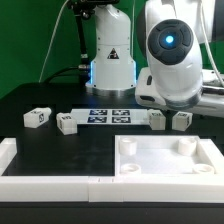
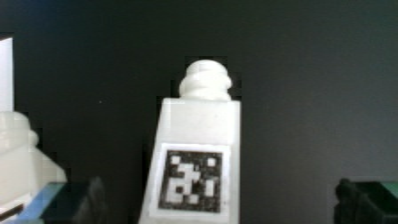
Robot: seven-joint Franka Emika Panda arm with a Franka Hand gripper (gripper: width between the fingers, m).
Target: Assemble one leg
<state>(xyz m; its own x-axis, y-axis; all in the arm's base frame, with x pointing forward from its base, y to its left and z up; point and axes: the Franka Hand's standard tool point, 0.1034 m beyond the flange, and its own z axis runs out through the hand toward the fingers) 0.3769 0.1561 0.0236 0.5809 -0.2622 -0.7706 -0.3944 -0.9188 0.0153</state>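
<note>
Here, the gripper (image 2: 222,203) stands wide open and has hold of nothing. In the wrist view only the tips of its two dark fingers (image 2: 79,200) show at the picture's border, well apart from each other. Between them lies a leg (image 2: 196,140), nearer one finger than the other, with what looks like a dark gap on either side. It rests on the black table (image 2: 302,90) with its tag (image 2: 192,178) facing the camera and its rounded knob (image 2: 208,76) pointing away from the fingers. Just beside it, cut off by the border, is another white part (image 2: 18,140); I cannot tell what it is.

In the exterior view the arm (image 1: 172,50) hangs over the exterior view's right of the table, and its bulk hides the fingers. Under it lie a third leg (image 1: 157,121) and a fourth leg (image 1: 181,120), just beside each other; I cannot tell which of them the wrist view shows. Toward the exterior view's left come the marker board (image 1: 108,114), then a second leg (image 1: 67,123) and a first leg (image 1: 37,117), all in one row. Nearer the camera sits the tray (image 1: 165,172) with round corner sockets, and a white fence (image 1: 8,160) runs along the front and the exterior view's left.
</note>
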